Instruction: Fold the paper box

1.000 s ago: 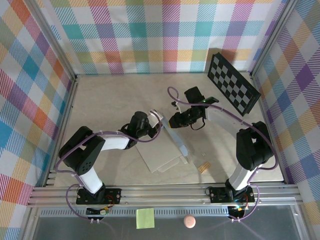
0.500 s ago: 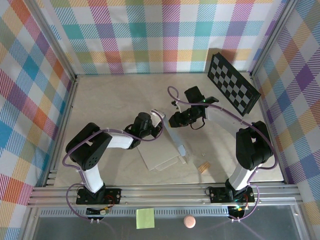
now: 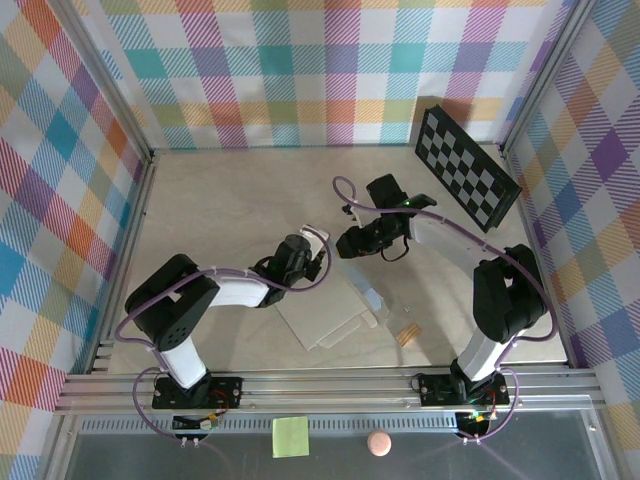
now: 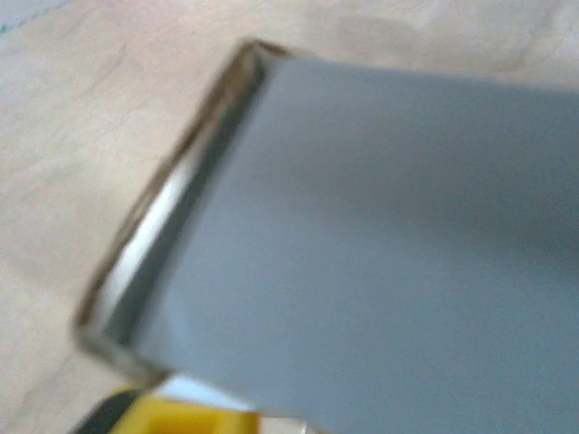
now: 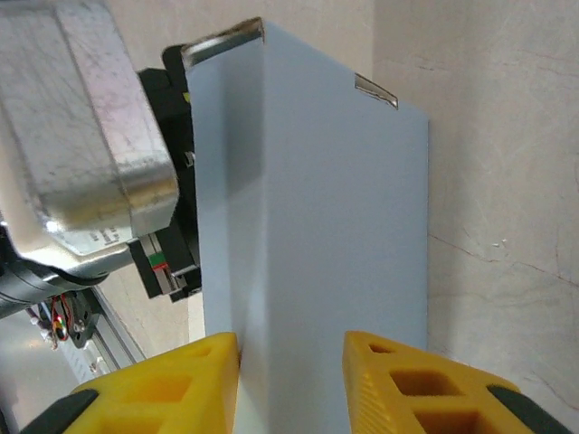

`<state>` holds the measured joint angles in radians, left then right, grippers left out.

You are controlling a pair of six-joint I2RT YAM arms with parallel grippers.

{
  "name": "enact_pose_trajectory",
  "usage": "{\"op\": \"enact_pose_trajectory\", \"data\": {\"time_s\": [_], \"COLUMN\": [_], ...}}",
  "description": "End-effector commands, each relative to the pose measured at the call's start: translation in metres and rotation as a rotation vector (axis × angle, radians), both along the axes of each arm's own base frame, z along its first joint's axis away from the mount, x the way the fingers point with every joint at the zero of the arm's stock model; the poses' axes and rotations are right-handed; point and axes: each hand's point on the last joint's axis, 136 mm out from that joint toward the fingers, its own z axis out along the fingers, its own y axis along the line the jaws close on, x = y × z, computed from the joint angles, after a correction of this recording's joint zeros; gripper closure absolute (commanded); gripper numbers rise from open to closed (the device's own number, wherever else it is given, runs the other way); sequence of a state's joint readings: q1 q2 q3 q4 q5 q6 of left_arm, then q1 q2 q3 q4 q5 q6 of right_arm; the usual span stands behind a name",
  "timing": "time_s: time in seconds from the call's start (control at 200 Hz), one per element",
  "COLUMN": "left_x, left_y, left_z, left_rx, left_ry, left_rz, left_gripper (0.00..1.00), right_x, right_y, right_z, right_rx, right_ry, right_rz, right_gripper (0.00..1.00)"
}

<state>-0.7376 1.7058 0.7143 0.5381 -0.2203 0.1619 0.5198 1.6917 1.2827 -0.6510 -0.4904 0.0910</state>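
Jaws of right gripper flank the paper box, clamping unconfirmed; left gripper state indeterminate. Card judged thin, light, easily creased: hold beside fold lines.

The paper box is smooth, matt, pale grey card. The worktop looks matt, faintly mottled like stone. The right gripper has yellow plastic fingers. The near rails are brushed metal.

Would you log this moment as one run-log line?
phase: folding | paper box: one panel raised | left gripper: by its corner | right gripper: open, astride panel
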Motion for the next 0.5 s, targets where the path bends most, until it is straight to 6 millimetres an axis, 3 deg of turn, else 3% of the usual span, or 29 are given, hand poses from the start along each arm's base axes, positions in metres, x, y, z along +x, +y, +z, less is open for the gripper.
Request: {"op": "enact_pose_trajectory", "data": {"time_s": [0.0, 0.245, 0.495], "left_x": [-0.005, -0.016, -0.034], "left_y": [-0.006, 0.009, 0.035], "left_z": [0.03, 0.042, 0.048], "left_rx": [-0.042, -0.052, -0.07], "left_ry": [-0.047, -0.031, -0.019], "left_rz": [-0.032, -0.053, -0.036], "left_gripper": [0.7, 0.6, 0.56], "right_x": [-0.008, 0.001, 0.01], "right_y": [-0.009, -0.003, 0.004], "right_z": [-0.006, 0.011, 0.02], "right_rx": [-0.084, -0.088, -0.107], "right_ry": [0.013, -0.032, -0.063], "right_rz": [0.0, 0.004, 0.005], "right_gripper": [0.62, 0.56, 0.49]}}
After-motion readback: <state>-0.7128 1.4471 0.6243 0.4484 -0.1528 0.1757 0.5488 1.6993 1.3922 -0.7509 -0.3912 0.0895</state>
